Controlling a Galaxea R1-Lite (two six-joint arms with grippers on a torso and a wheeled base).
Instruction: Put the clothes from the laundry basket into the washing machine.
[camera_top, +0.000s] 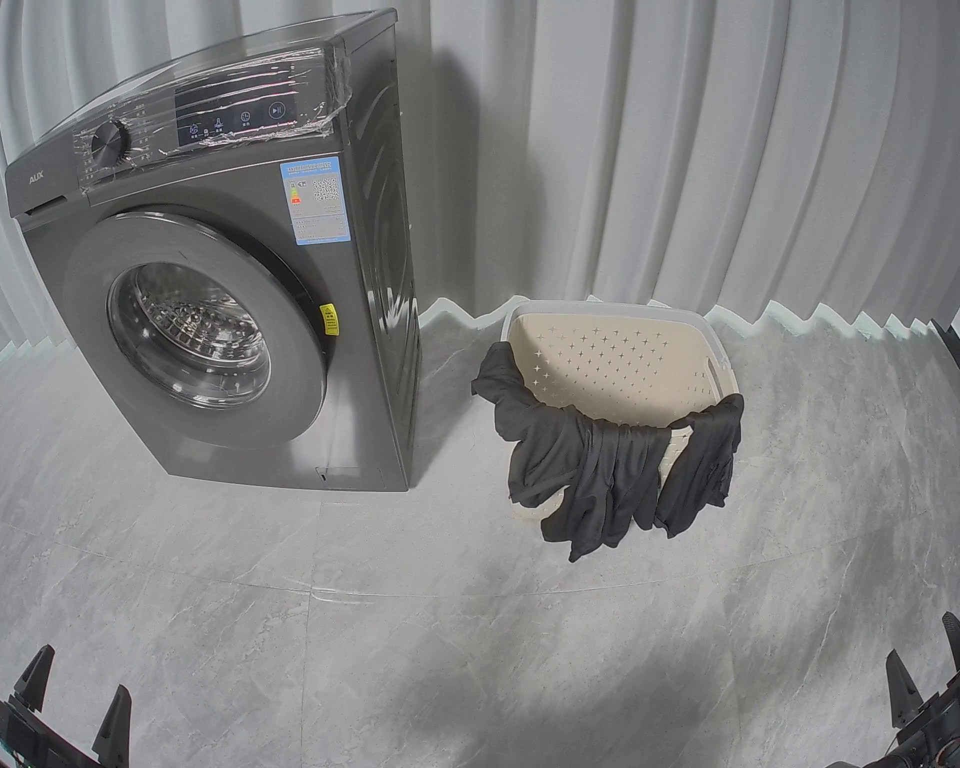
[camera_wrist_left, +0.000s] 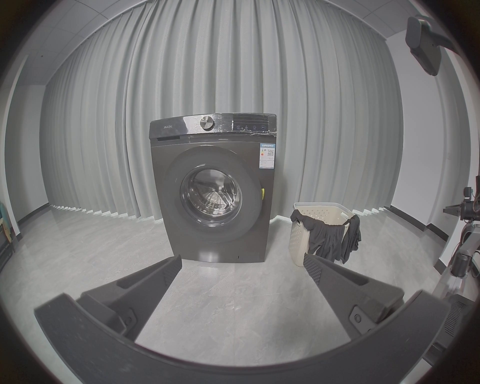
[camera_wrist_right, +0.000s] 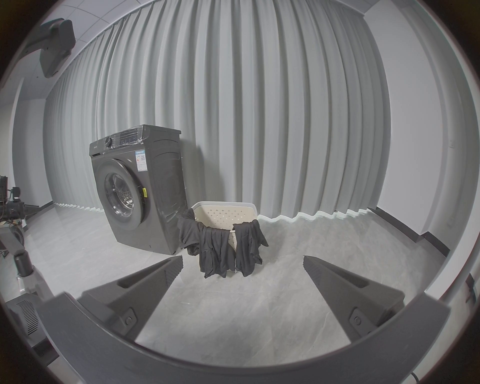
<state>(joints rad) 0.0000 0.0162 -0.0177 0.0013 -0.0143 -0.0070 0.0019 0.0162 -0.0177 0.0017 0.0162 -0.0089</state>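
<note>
A pale pleated curtain (camera_top: 650, 150) meets the grey marbled floor (camera_top: 450, 620).

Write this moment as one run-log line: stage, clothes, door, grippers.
stage: not started | clothes: draped over laundry basket rim | washing machine door: shut | left gripper: open, empty | right gripper: open, empty

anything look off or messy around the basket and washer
The dark clothes are slung over the front rim of the laundry basket, mostly hanging outside rather than lying inside. The washing machine has clear film wrapped over its control panel, and its door is shut.
</note>
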